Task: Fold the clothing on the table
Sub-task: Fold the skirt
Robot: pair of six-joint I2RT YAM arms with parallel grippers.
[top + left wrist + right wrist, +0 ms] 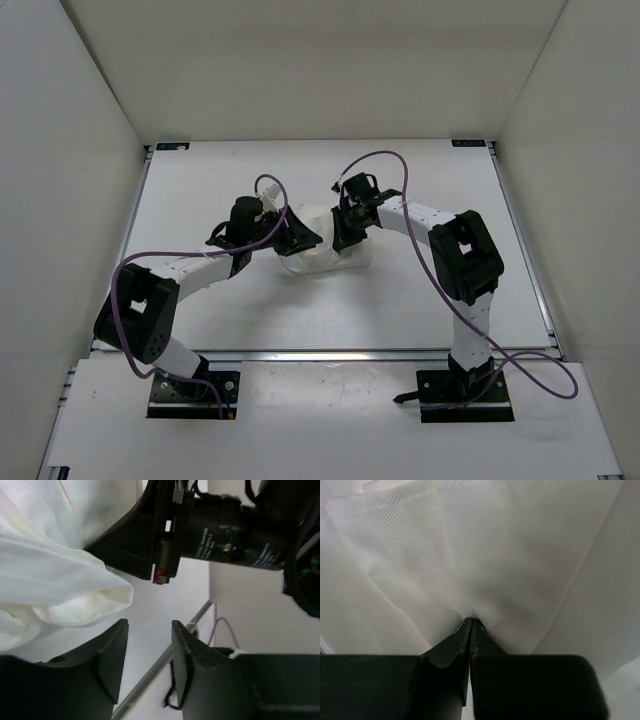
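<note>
We bend both arms inward, wrists nearly meeting at the centre of the top view. Our left gripper [149, 626] stands with jaws parted; our right gripper [470, 623] is pinched tight on the clothing [490, 555]

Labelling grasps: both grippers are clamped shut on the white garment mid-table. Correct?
Only the right gripper is shut on the clothing. The left gripper has its jaws apart and empty, with the cloth beside them, as the left wrist view shows.

A high rear view looks down; both wrist views closely share the clothing [326, 260].
</note>
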